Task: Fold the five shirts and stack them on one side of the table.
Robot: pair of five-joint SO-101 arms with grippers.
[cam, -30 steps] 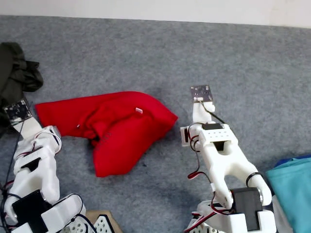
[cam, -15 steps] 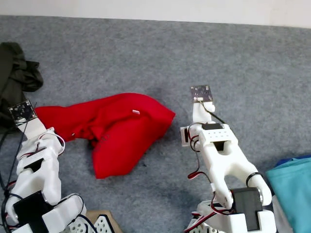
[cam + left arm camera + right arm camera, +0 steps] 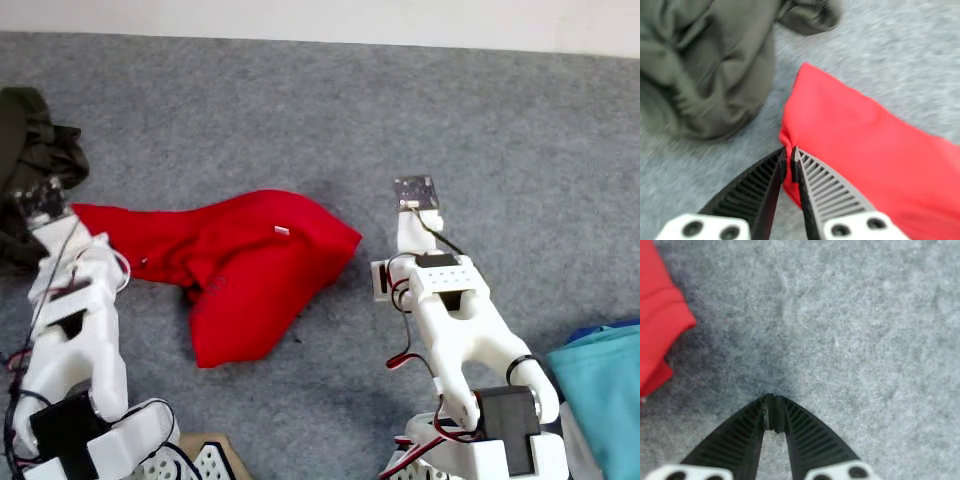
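The red shirt [image 3: 250, 270] lies in the middle of the table, nearer the left arm. It is soft, smooth cloth, bunched into a lumpy shape with folds. One long corner stretches out flat toward the left arm, and a rounded, puffy end points toward the right arm. A tiny white tag sits on top of it.

The left gripper [image 3: 789, 152] pinches the edge of that long corner. Its two black ridged fingers are squeezed together with the red cloth between their tips.

Just beside that corner is a dark green shirt [image 3: 700, 65], all crumpled and wrinkly in a heap at the table's left edge.

The right gripper [image 3: 774, 412] is near the shirt's rounded end but not touching it. Its pointy fingers are pressed together with nothing between them, over the bare table.

A blue-green shirt [image 3: 600, 390] lies at the right edge, well apart from the red one.

The table [image 3: 300, 110] is covered in grey, fuzzy, felt-like stuff.
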